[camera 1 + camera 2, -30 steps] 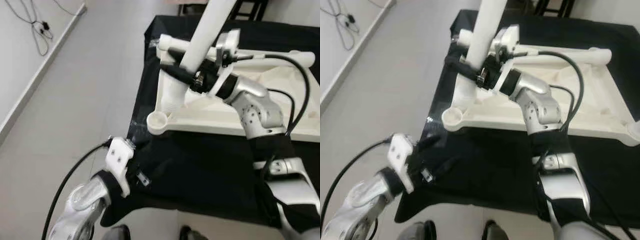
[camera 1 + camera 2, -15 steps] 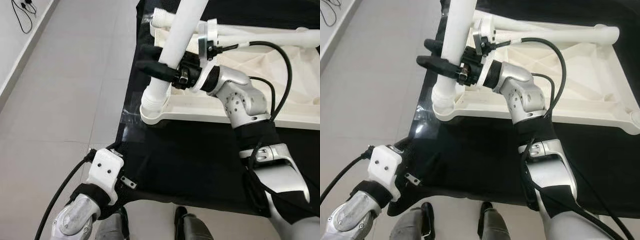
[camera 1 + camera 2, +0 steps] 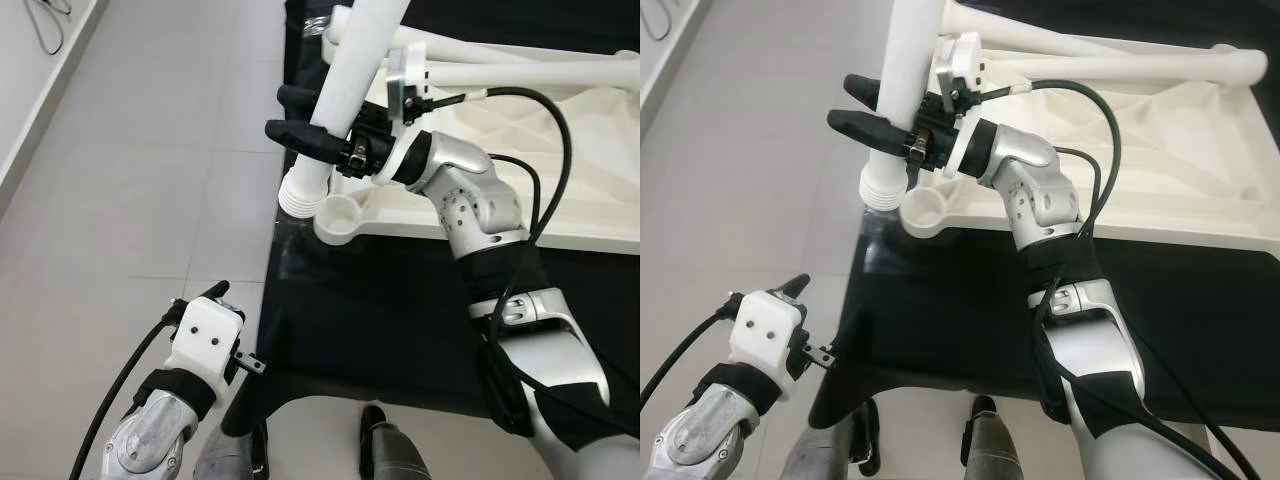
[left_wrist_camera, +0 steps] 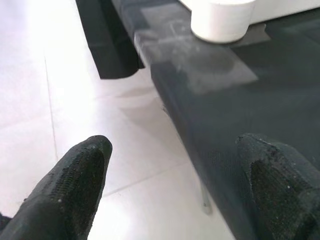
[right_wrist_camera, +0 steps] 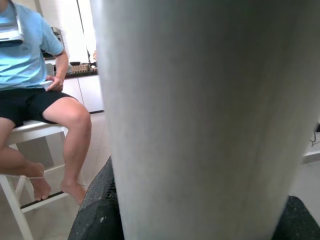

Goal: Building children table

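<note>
Clamping the white table leg [image 3: 345, 90], my right gripper [image 3: 312, 120] held its threaded end beside the corner socket [image 3: 342, 213]; misaligned, it could cross-thread. Left gripper [image 4: 175, 165] hung spread apart.

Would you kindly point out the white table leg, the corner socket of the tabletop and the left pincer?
white table leg [image 3: 345, 75], left eye view, mid shaft.
corner socket [image 3: 340, 217], left eye view, round rim.
left pincer [image 4: 175, 180], left wrist view, between fingertips.

Black cloth [image 3: 400, 310], pale tiled floor [image 3: 130, 180], seated person [image 5: 30, 75], perhaps a stool [image 5: 20, 150]
</note>
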Available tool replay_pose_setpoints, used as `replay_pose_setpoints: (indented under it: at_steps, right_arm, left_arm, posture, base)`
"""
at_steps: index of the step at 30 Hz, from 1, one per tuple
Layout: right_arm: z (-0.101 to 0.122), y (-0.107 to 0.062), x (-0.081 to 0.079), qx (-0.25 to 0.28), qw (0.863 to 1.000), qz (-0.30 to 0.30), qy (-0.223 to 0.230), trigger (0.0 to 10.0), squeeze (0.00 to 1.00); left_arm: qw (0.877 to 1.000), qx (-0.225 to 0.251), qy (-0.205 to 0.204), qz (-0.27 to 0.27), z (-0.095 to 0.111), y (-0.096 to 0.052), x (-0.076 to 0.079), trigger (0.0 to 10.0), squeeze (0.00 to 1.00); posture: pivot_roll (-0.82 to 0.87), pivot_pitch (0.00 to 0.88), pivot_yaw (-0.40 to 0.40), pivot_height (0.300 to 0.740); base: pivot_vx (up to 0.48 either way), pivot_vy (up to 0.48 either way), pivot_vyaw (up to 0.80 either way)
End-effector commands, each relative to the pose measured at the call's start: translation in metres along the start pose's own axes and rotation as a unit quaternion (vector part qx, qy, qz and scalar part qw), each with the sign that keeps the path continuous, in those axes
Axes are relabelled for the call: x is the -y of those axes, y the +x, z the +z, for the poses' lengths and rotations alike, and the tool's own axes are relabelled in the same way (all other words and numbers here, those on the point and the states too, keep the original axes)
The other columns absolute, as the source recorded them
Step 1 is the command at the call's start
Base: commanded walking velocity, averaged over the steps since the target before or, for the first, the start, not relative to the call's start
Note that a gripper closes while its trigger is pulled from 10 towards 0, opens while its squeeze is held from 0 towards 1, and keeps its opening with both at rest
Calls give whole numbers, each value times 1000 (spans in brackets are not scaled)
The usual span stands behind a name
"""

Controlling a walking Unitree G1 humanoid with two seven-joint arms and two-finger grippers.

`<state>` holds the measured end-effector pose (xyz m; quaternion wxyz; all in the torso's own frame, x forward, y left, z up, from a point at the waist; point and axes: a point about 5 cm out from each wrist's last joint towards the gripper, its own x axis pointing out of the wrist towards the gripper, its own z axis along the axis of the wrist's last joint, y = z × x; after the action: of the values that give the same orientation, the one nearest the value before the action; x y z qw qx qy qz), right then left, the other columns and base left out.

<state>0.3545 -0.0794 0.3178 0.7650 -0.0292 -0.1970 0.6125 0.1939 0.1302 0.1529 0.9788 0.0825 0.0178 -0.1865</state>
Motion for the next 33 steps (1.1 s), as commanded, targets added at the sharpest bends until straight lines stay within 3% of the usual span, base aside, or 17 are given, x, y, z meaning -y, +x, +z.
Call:
replay_pose_setpoints:
  at_steps: [1, 6, 8, 17, 26, 33]
  right_arm:
    - [-4, 0, -4, -2, 1000, 10, -7, 10000, 0]
    - [-6, -1, -2, -6, 1000, 18, -4, 10000, 0]
    - [-4, -6, 2, 4, 999, 32, 16, 10000, 0]
    - [-5, -23, 5, -28, 997, 73, 29, 10000, 0]
    - [-17, -25, 16, -49, 998, 22, 28, 10000, 0]
    - [-21, -22, 13, -69, 997, 36, 20, 10000, 0]
  left_arm:
    - [1000, -13, -25, -3, -8, -2, 2, 10000, 0]
    - [999, -11, -47, -9, -11, 1, 2, 10000, 0]
    - [998, -9, -52, -15, -12, 3, 3, 10000, 0]
    - [999, -4, -49, -23, -12, 5, 4, 10000, 0]
    - [999, 2, -29, -34, -10, 4, 6, 10000, 0]
    - [999, 4, -25, -35, -9, 4, 6, 10000, 0]
  posture:
    - [123, 329, -43, 740]
    - [128, 329, -50, 740]
    - [124, 331, -52, 740]
    - [122, 337, -53, 740]
    - [130, 343, -51, 740]
    - [129, 348, -52, 740]
  base:
    - [0, 0, 0]
    - [0, 0, 0]
    - [0, 0, 0]
    - [0, 0, 0]
    - [0, 0, 0]
    - [0, 0, 0]
